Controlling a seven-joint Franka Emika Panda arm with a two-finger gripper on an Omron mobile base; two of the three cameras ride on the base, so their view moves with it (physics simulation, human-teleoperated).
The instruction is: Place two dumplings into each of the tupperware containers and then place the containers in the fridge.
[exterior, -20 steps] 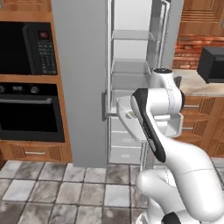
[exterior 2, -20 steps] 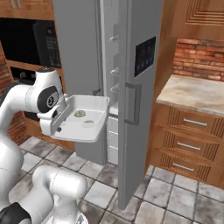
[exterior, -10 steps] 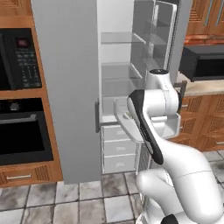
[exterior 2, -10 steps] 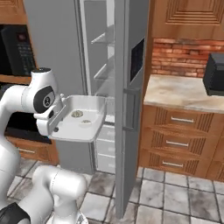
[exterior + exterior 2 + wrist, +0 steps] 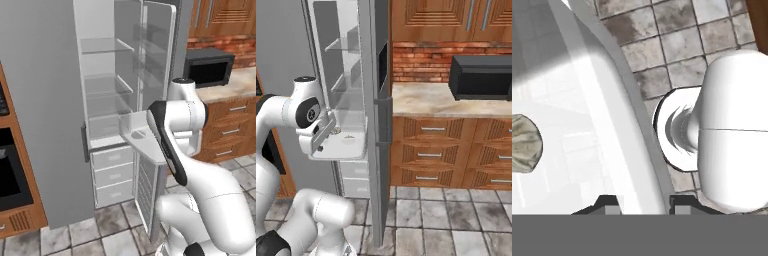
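The large white tupperware container (image 5: pixel 134 139) hangs level in front of the open fridge (image 5: pixel 45 100), just above its lower drawers. In the right base view the container (image 5: pixel 348 146) sits beside the fridge (image 5: pixel 373 75) door edge, a dumpling (image 5: pixel 336 131) resting near its hand end. My gripper (image 5: pixel 325 134) grips that end. In the hand view the gripper (image 5: pixel 645 206) straddles the container's rim (image 5: pixel 619 135), the fingertips (image 5: pixel 608 204) pressed against both sides. One beige dumpling (image 5: pixel 524 142) lies inside at the left edge. The dark grey container is out of view.
A black microwave (image 5: pixel 481 77) stands on the stone counter (image 5: pixel 421 100) right of the fridge, over wooden drawers (image 5: pixel 446 155). The fridge door (image 5: pixel 160 50) stands open beside my arm. White fridge drawers (image 5: pixel 112 172) sit below the container. An oven (image 5: pixel 7 175) is at far left.
The base has turned right, so the whole scene slid left and the fridge interior now faces me. The white container stayed in my gripper and sits closer to the fridge opening.
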